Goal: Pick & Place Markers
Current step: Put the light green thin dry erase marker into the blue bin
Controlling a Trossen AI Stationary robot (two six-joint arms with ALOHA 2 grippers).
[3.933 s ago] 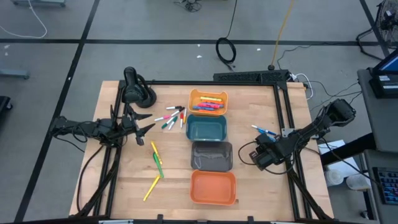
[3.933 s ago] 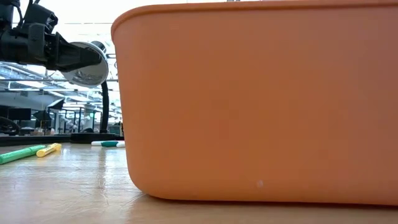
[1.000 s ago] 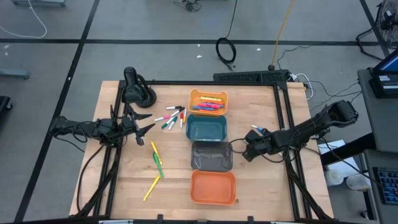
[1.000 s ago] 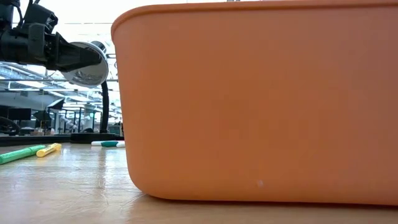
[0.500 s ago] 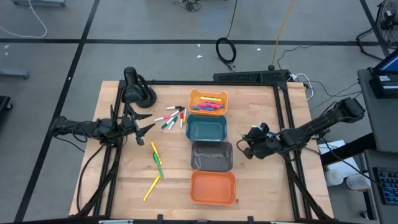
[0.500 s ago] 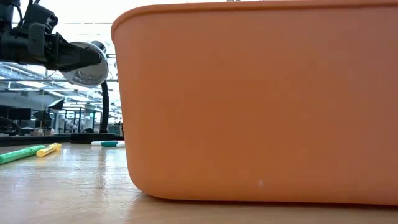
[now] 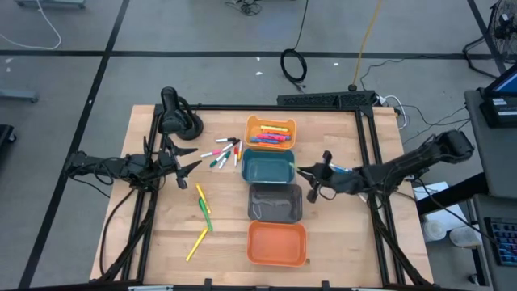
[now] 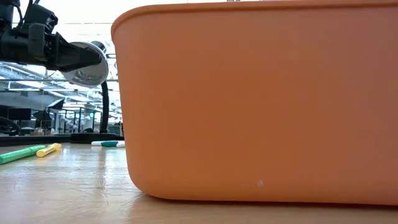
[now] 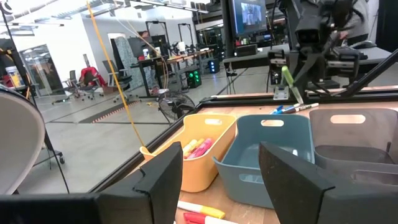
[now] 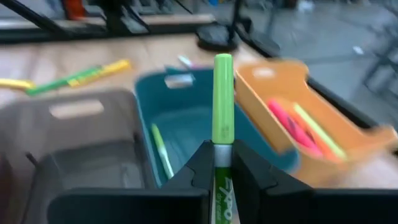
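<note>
My right gripper hovers at the right side of the teal bin, shut on a green marker. No marker lies inside that teal bin. The light orange bin holds pink and yellow markers. Loose markers lie left of the bins, with yellow and green ones nearer the front. Blue markers lie beside the right arm. My left gripper waits open at the table's left, its fingers level. My right gripper pinches the green marker's barrel between its two fingers. The marker lies along the fingers, and its green cap end sticks out past the fingertips. The fingers come from the table's right, nearly level. The marker is lifted clear.
A grey bin and an orange bin stand in line in front of the teal one. A black stand sits at the far left corner. The orange bin fills most of the low view.
My right gripper has risen with the green marker and gone toward the table's left, up to the teal bin. It has tipped from pointing steeply down to nearly level and rolled about its own line. It has closed.
</note>
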